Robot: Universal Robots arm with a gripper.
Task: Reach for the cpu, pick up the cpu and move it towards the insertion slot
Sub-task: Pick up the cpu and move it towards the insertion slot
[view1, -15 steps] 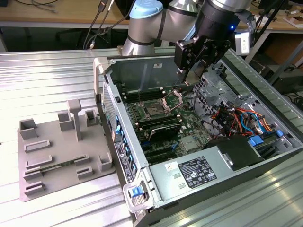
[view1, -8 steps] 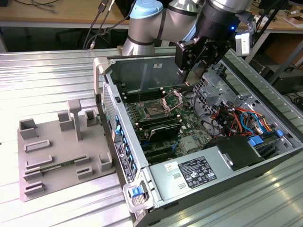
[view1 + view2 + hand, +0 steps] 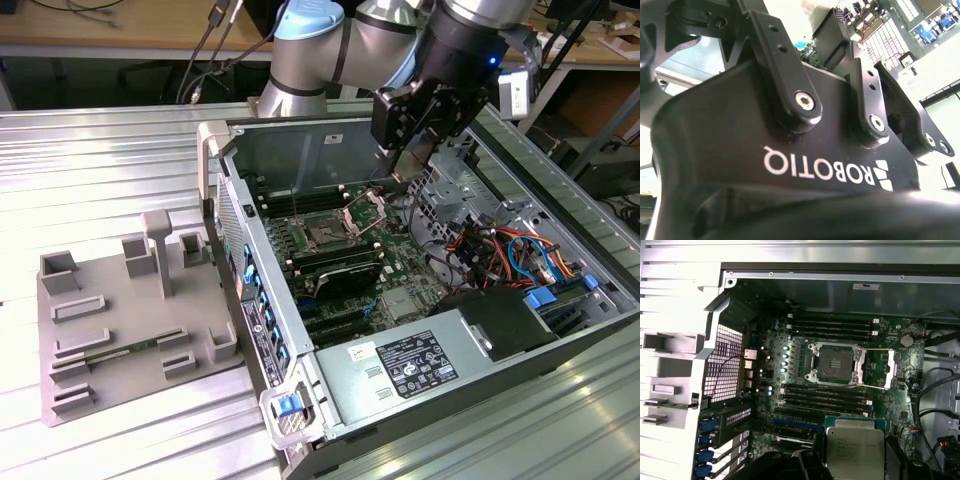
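The cpu (image 3: 855, 447), a flat square chip with a shiny silver top, hangs above the green board inside the open computer case. My gripper (image 3: 855, 462) is shut on it, with a dark finger (image 3: 807, 465) along one side and another along the opposite side. The insertion slot (image 3: 832, 362), a dark square socket in a silver frame with its steel bracket swung open, lies a short way beyond the chip. In the exterior view my gripper (image 3: 413, 170) hovers over the case's back part, above and to the right of the insertion slot (image 3: 328, 232).
A grey plastic tray (image 3: 130, 320) with rectangular recesses lies on the exterior view's left. A grey power-supply box (image 3: 410, 365) fills the case's near end. Long black memory slots (image 3: 832, 327) flank the socket. Coloured cables (image 3: 500, 250) run on the right. The case wall (image 3: 215, 190) stands upright.
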